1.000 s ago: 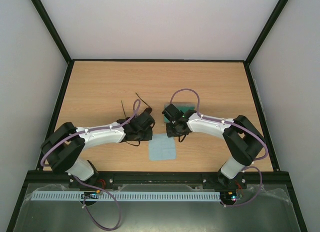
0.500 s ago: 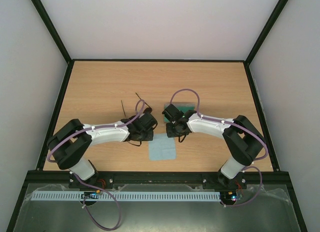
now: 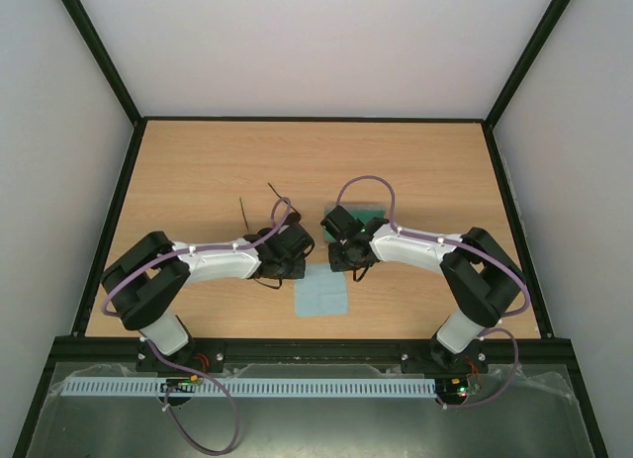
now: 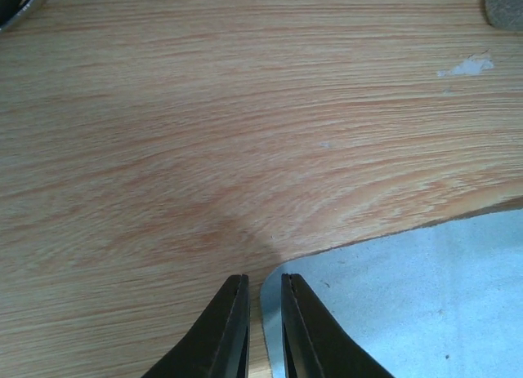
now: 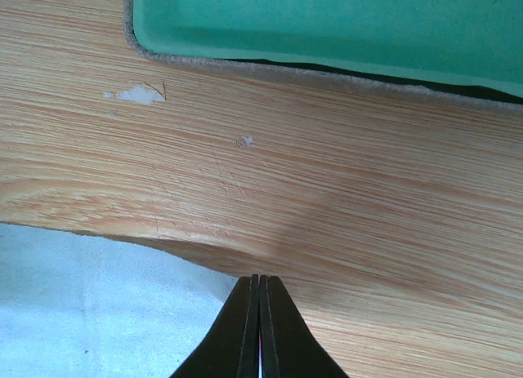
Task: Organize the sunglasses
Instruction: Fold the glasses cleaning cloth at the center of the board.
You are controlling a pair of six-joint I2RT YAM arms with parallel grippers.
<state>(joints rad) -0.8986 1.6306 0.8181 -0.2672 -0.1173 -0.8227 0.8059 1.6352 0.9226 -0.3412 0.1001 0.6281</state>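
1. Left gripper (image 4: pixel 261 280) is down at the table with its fingers only a sliver apart. The corner edge of the light blue cloth (image 4: pixel 409 313) runs right into that gap, but it doesn't look clamped to me.
2. Right gripper (image 5: pixel 260 278) is pressed fully together, tips touching the cloth's other far corner. Can't tell whether any fabric is actually pinched.
3. Sunglasses (image 3: pixel 243 215) lie just to the outer side of the left gripper, mostly hidden under its wrist, with the thin wire arms poking out beyond it. Neither gripper has them.
4. Case (image 5: pixel 327 27) sits open just ahead of the right gripper, green lining up. No glasses in the part I can see.
5. My read: this is the cloth step, and the packing isn't done yet. Next, the left fingers need to close on their corner so both corners lift evenly. Otherwise I'd guess the cloth just drags.
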